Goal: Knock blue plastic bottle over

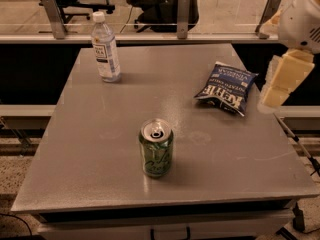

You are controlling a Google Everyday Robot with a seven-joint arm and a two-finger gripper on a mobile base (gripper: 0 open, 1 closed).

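The blue plastic bottle (105, 47) stands upright near the far left corner of the grey table (100, 144). It is clear with a bluish tint, a white cap and a white-and-blue label. My gripper (282, 84) hangs at the right edge of the view, beyond the table's right side and next to the chip bag. It is far from the bottle and holds nothing that I can see.
A green soda can (156, 148) stands upright in the near middle of the table. A dark blue chip bag (226, 87) lies at the right. A glass railing with metal posts (183, 15) runs behind the table, with office chairs beyond it.
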